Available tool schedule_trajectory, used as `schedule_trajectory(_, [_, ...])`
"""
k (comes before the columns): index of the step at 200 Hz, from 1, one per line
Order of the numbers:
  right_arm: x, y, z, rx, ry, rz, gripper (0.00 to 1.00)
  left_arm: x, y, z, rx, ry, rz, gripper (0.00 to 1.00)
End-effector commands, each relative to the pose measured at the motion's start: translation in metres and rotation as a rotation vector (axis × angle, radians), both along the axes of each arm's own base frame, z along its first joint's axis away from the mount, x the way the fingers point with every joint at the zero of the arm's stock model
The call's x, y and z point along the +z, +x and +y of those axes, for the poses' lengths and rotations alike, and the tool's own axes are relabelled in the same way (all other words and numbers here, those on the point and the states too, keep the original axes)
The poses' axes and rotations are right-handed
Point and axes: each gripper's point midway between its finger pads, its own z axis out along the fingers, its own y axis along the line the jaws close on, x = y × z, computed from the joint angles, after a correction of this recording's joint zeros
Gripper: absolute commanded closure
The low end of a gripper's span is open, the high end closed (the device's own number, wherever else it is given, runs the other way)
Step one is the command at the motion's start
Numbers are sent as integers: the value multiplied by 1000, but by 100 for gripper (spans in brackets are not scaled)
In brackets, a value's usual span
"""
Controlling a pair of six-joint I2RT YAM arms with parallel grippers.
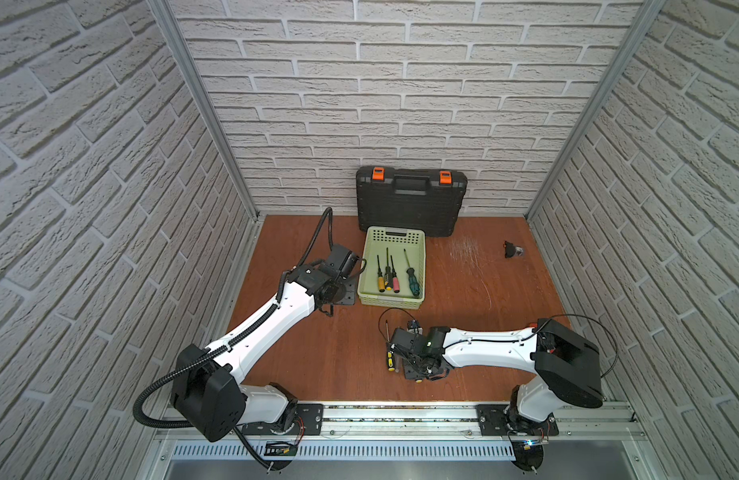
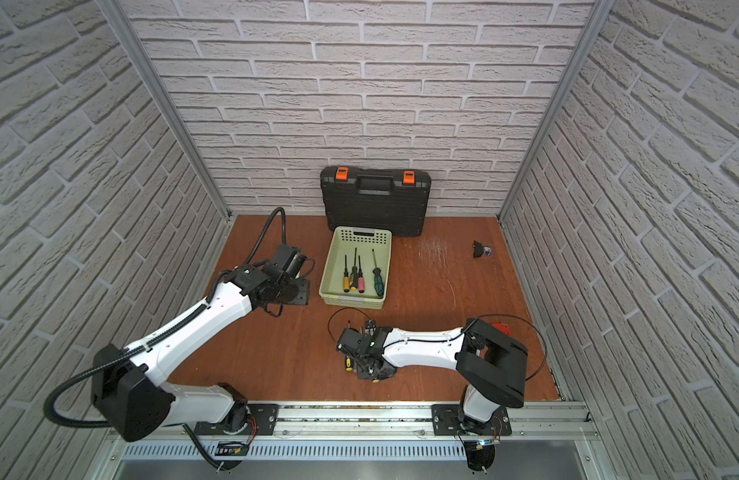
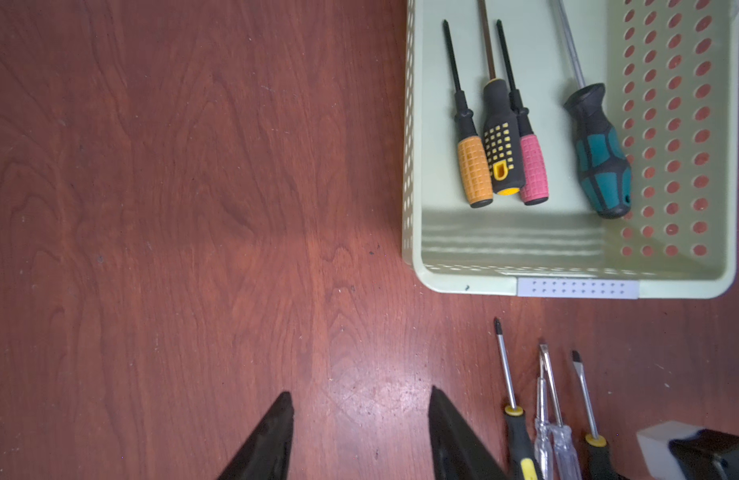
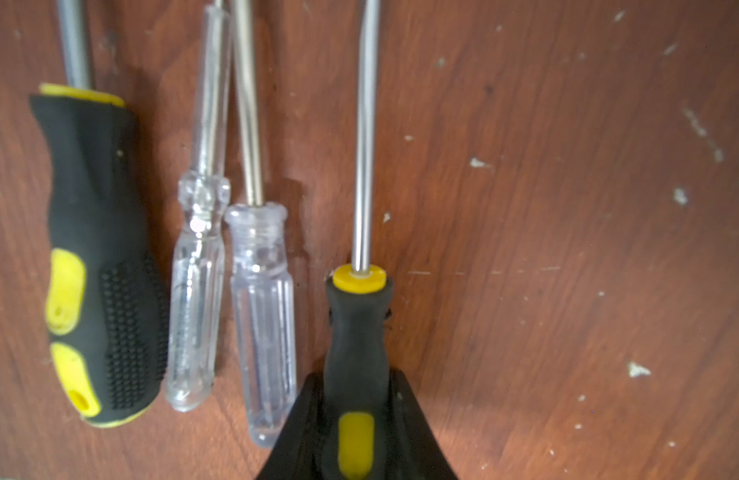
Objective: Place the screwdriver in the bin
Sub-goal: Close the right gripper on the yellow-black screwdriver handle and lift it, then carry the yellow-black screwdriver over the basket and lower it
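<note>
My right gripper (image 4: 356, 376) is shut on the handle of a black and yellow screwdriver (image 4: 357, 328) that lies on the wooden table, its steel shaft pointing away from the jaws. In both top views the right wrist (image 1: 413, 347) hangs low over it, in front of the bin. The pale green bin (image 1: 394, 230) (image 2: 361, 232) holds several screwdrivers, among them a teal-handled one (image 3: 600, 162). My left gripper (image 3: 361, 395) stands open over bare table to the left of the bin's rim (image 3: 463, 284), with nothing between its fingers.
Beside the held screwdriver lie a thicker black and yellow one (image 4: 97, 257) and two clear-handled ones (image 4: 197, 291) (image 4: 263, 311). A black tool case (image 1: 411, 203) stands against the back wall behind the bin. A small black object (image 1: 511, 249) sits at the back right.
</note>
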Motion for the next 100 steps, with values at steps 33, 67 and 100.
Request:
schedule_trajectory(33, [54, 2, -25, 19, -14, -82, 95, 23, 3, 13, 26, 7, -53, 46])
schedule_trajectory(67, [120, 23, -24, 30, 75, -197, 94, 27, 5, 14, 40, 7, -53, 46])
schedule_trajectory(100, [175, 77, -8, 20, 221, -289, 94, 28, 6, 13, 56, -19, -67, 46])
